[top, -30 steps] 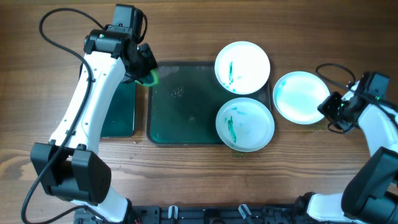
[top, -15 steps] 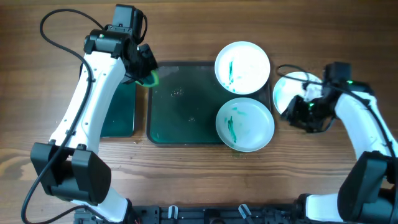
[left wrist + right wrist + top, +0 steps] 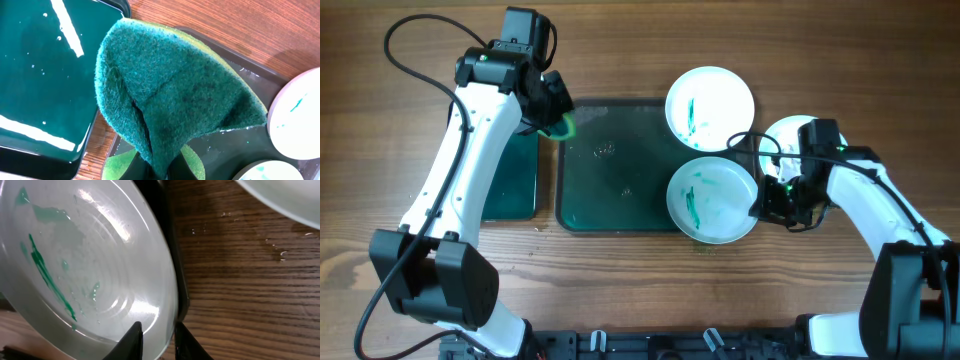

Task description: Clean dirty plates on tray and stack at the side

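The large dark green tray (image 3: 615, 165) holds two white plates with green streaks: a far one (image 3: 710, 108) and a near one (image 3: 713, 198). A third, bluish plate (image 3: 790, 140) lies on the table to the right of the tray, partly hidden by my right arm. My right gripper (image 3: 765, 203) is open, and its fingers (image 3: 157, 335) straddle the right rim of the near plate (image 3: 85, 265). My left gripper (image 3: 558, 118) hovers over the tray's far left corner, shut on a green sponge (image 3: 175, 95).
A smaller narrow green tray (image 3: 512, 175) lies left of the large tray, under my left arm, and it also shows in the left wrist view (image 3: 40, 70). Bare wooden table (image 3: 650, 270) surrounds the trays. Water drops lie on the wood (image 3: 280, 255) near the bluish plate.
My right arm has swung left from the table's right edge, passed over the bluish plate, and come to the near plate's right rim. The left arm and sponge have not moved.
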You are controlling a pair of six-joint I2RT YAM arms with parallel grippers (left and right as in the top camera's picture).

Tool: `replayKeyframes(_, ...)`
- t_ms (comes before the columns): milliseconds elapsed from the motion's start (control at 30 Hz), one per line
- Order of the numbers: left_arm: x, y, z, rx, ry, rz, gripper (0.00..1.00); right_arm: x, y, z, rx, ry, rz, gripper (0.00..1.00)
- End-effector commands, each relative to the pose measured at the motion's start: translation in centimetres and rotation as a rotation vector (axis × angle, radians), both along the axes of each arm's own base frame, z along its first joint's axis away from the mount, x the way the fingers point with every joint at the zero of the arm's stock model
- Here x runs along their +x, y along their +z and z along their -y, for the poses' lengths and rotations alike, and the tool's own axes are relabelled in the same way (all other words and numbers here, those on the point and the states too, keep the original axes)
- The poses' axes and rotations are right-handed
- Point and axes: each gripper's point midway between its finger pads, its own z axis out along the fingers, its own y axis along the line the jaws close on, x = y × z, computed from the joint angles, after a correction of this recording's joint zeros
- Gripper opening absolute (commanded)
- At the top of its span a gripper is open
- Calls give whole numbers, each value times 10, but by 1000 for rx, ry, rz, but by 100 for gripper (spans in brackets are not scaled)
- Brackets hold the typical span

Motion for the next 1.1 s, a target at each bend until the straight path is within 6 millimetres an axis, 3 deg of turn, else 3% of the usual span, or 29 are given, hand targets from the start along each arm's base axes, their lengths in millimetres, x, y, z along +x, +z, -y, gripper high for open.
replayKeyframes(0,-2,2,3,-7,-19,-3,4,-2,-4,2,-69,-9,-4,22)
replayKeyframes(233,-2,2,3,-6,-19,-6,4,-7,-17,3,-115,-11,0,22)
replayKeyframes(333,-2,2,3,-6,-19,-6,4,-4,-20,3,-114,-12,16,16)
replayKeyframes(433,-2,2,3,-6,-19,-6,4,1,-18,-2,-86,-11,40,4)
replayKeyframes(600,-2,2,3,-6,-19,-6,4,16,-5,-20,-32,31,90,4)
replayKeyframes(733,-2,2,3,-7,-19,-6,4,36,18,-48,-16,63,154,4)
replayKeyframes(867,-2,2,3,-7,-18,-6,4,56,30,-89,40,-44,204,4)
replayKeyframes(1067,-2,2,3,-7,-18,-5,4,70,17,-131,24,-96,264,4)
